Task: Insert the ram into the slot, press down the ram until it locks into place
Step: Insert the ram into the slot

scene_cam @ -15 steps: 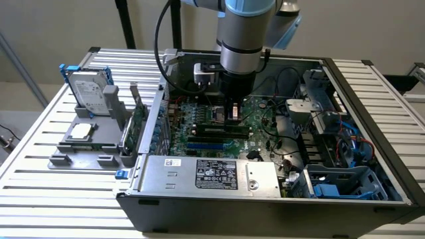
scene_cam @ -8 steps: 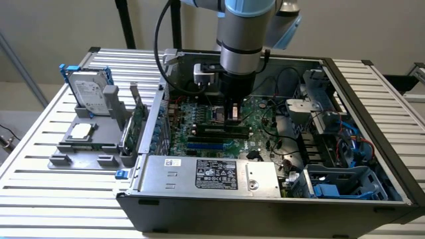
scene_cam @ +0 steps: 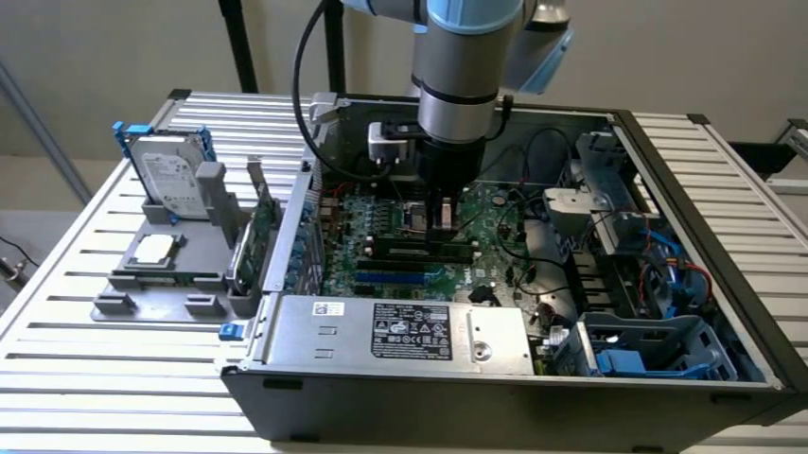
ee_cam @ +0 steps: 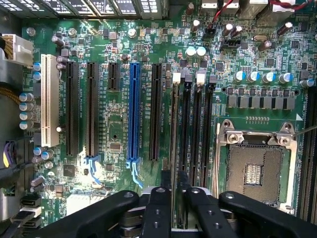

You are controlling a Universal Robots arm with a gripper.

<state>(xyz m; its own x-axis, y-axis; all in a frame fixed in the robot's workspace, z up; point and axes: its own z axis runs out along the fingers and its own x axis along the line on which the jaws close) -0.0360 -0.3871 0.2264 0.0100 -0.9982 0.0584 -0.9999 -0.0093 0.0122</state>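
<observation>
The tool [ee_cam: 174,179] hung low over the motherboard [ee_cam: 116,124] inside the open computer case [scene_cam: 505,392], which sat on the slatted desk [scene_cam: 101,369]. In the exterior view the tool [scene_cam: 442,219] sat just beside the CPU socket [ee_cam: 255,168]. Its two black fingers [ee_cam: 157,203] were drawn in to a narrow gap and appeared to pinch the ram [ee_cam: 174,129] across its thin faces at one end. The ram, seen edge-on from the wrist, ran along the slot [ee_cam: 176,79], the one of the four parallel black memory sockets nearest the long expansion slots and the blue slot [ee_cam: 133,109]. Whether it was fully seated could not be told. Judged from its build, the ram would be light and stiff along its length, but thin, with bare chips and a contact edge that would not forgive twisting or scraping. The sensible hold would be across the flat faces near the upper edge, clear of the contacts, keeping the strip upright and square to the slot. Any downward load would best go straight along the board's plane, since a sideways lean could jam it or strain the end clips.
</observation>
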